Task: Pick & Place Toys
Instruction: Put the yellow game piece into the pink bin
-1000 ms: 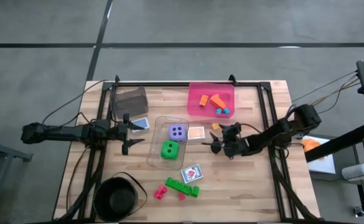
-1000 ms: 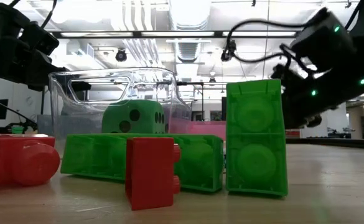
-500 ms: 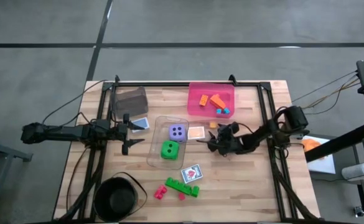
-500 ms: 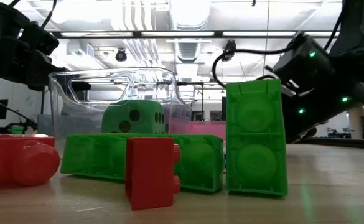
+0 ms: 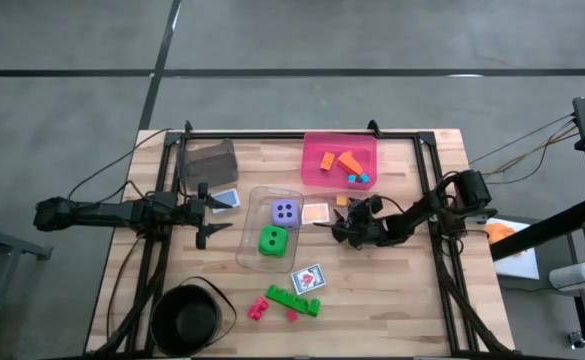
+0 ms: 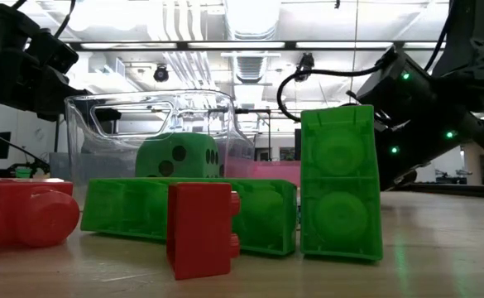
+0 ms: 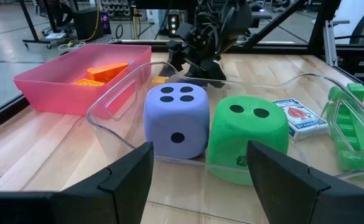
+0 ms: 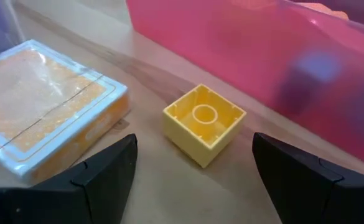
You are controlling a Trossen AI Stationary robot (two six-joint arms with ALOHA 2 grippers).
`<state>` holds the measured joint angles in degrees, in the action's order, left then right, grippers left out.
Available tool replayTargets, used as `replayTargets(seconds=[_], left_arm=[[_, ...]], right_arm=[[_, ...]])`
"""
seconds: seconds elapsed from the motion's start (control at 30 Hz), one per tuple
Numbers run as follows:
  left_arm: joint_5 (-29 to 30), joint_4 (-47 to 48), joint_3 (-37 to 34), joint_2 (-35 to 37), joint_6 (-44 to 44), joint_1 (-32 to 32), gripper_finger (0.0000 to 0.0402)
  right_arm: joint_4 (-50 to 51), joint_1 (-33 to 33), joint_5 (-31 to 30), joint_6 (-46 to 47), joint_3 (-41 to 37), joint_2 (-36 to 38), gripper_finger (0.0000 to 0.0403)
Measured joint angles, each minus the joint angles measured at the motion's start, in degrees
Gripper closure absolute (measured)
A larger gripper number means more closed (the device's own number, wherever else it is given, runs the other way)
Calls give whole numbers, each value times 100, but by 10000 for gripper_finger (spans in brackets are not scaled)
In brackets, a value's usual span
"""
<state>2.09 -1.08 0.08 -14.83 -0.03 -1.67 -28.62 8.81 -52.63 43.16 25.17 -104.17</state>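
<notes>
Yellow brick (image 8: 203,123) between parted right fingers (image 8: 101,174).

Just beside the pink bin (image 8: 244,56), I see a small yellow brick (image 8: 204,122) lying hollow side up, an orange picture card (image 8: 42,134) flat near it.

Wooden table on a grey floor, big bright workshop behind

The light wood plank table (image 5: 392,300) sits on a smooth grey floor (image 5: 272,40) crossed by dark seam lines. Across the tabletop, the low view opens onto a wide hall: long ceiling light strips (image 6: 250,45) glowing white, pale ducts and pipes running overhead. In the left wrist view, the far side shows black stands (image 7: 35,25) and dark equipment with small lit indicators on a shiny pale floor.
</notes>
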Motion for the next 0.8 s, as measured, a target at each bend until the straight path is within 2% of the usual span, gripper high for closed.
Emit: replayTargets(seconds=[0.6, 0.8], left_arm=[[0, 0, 0, 0, 0, 2, 144], [2, 1, 0, 0, 0, 1, 144]], right_arm=[[-3, -331, -135, 23, 398, -70, 86], [22, -359, -1, 65, 504, -339, 133]])
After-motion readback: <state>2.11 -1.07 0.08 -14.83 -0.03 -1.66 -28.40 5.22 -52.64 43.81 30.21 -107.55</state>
